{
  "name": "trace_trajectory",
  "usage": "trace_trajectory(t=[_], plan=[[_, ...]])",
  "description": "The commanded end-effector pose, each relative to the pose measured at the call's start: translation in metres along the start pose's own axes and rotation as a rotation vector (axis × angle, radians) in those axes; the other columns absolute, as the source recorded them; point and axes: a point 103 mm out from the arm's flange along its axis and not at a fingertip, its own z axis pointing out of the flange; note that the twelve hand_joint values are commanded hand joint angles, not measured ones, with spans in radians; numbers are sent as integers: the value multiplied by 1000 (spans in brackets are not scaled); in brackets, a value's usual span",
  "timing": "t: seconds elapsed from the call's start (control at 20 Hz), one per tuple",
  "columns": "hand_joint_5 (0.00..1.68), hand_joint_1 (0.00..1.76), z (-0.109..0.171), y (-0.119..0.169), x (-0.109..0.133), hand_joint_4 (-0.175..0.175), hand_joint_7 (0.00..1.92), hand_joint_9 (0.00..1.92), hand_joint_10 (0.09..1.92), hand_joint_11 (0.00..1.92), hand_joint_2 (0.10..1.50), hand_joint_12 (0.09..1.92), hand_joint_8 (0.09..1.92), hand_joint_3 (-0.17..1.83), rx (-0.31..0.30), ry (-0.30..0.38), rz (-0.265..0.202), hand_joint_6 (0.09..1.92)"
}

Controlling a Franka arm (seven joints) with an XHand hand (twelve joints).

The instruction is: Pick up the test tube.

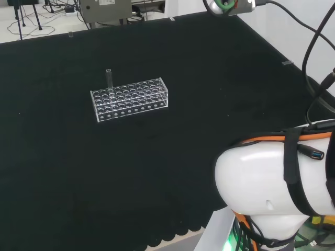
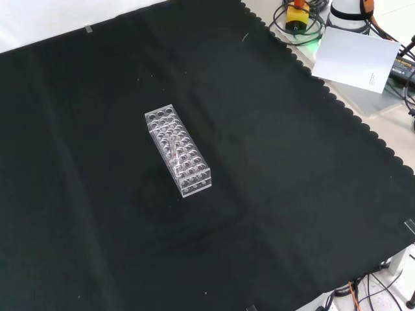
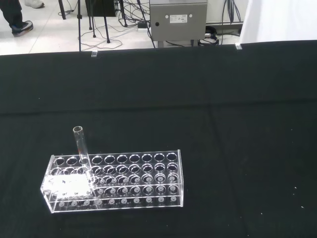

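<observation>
Fingers: state cannot tell. Test tube (image 3: pixel 79 145) upright in clear rack (image 3: pixel 148 198), near rack's end, on black cloth (image 1: pixel 63 172).

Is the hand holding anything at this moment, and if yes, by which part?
Nothing appears held. The test tube stands upright in the clear rack, near one end, with nothing touching it. The hand's fingers cannot be judged.

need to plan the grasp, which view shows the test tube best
The wrist view: the test tube rises clear of the rack, open rim visible. The head view shows it small; in the front view it's a faint streak over the holes.
</observation>
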Motion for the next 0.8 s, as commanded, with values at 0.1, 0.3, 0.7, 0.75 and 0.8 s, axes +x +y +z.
trace_trajectory(t=[0.1, 0.3, 0.7, 0.75, 0.8], plan=[[197, 728, 0, 1, 0, -101, 71, 156, 989, 15, 715, 1447, 938, 575, -8, -7, -3, 322], [190, 692, 0, 9, 1, -103, 23, 96, 1012, 0, 750, 1438, 936, 539, 9, -1, -17, 215], [196, 697, 10, 41, 18, -104, 42, 105, 1015, 0, 752, 1456, 941, 535, 42, 30, -91, 193], [204, 702, 12, 45, 21, -105, 62, 122, 1015, 0, 750, 1480, 944, 535, 43, 34, -103, 186], [212, 710, 14, 50, 23, -106, 80, 140, 1014, 0, 748, 1504, 946, 536, 43, 36, -114, 179]])
